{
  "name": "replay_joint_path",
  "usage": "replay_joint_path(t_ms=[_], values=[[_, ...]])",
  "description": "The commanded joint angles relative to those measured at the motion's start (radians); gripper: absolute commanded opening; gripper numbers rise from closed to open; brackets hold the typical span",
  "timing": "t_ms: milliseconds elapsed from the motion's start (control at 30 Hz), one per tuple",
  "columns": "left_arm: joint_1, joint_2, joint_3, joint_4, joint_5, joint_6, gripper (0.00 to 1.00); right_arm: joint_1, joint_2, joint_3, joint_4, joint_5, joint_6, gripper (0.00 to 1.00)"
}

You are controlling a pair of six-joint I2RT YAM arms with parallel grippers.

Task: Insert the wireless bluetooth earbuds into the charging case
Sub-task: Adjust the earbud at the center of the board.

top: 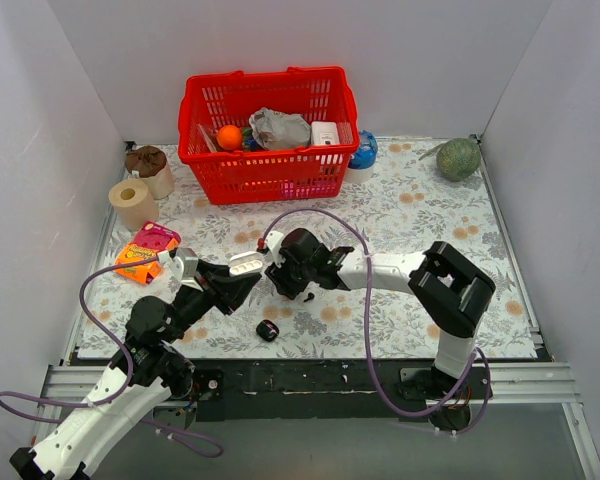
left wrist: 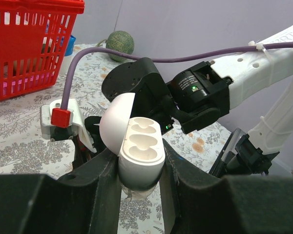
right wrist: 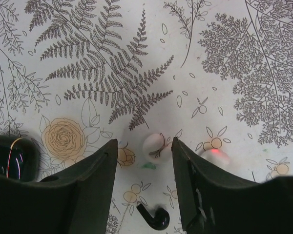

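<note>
While right end effector [right wrist: 144, 146] gapes, earbud [right wrist: 154, 218] between (untouched).

Table [top: 410, 215], fern-and-flower cloth, is carrying: red basket [top: 270, 165], paper roll [top: 132, 203], pink and orange packets [top: 147, 250], green melon [top: 458, 158], black rounded case [top: 267, 330]. One black earbud [right wrist: 154, 218] is lying loose on the cloth.

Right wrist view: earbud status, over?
Right hand open over black earbud. Left hand shut on open white case. Black case lies apart; nothing blocking.
</note>
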Motion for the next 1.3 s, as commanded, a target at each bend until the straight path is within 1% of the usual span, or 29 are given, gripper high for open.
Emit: replay_joint_path(t_ms=[0,133,200,233,333,400,700,900,1267], values=[[0.0,-0.007,0.033,0.001,-0.013,0.006,0.0,0.003,-0.099,-0.037,0.048,0.028,0.015,0.57],[0.0,-0.004,0.033,0.003,-0.01,0.006,0.0,0.003,-0.14,-0.054,0.046,0.04,0.004,0.57],[0.0,-0.003,0.033,0.004,-0.01,0.005,0.0,0.003,-0.142,-0.055,0.034,0.04,-0.008,0.54],[-0.001,-0.003,0.033,0.006,-0.011,0.005,0.0,0.005,-0.14,-0.057,0.029,0.04,-0.027,0.5],[0.0,-0.004,0.033,0.004,-0.008,0.003,0.0,0.003,-0.142,-0.066,0.025,0.036,-0.044,0.43],[0.0,-0.004,0.033,0.006,-0.007,0.002,0.0,0.003,-0.142,-0.078,0.029,0.019,-0.045,0.42],[0.0,0.009,0.035,0.006,-0.001,0.0,0.0,0.003,-0.097,-0.072,0.022,-0.029,-0.047,0.46],[0.0,0.016,0.033,0.006,0.002,0.0,0.0,0.003,-0.065,-0.06,0.014,-0.049,-0.047,0.46],[0.0,0.014,0.033,0.006,0.004,-0.003,0.0,0.003,-0.037,-0.048,0.014,-0.032,-0.041,0.48]])
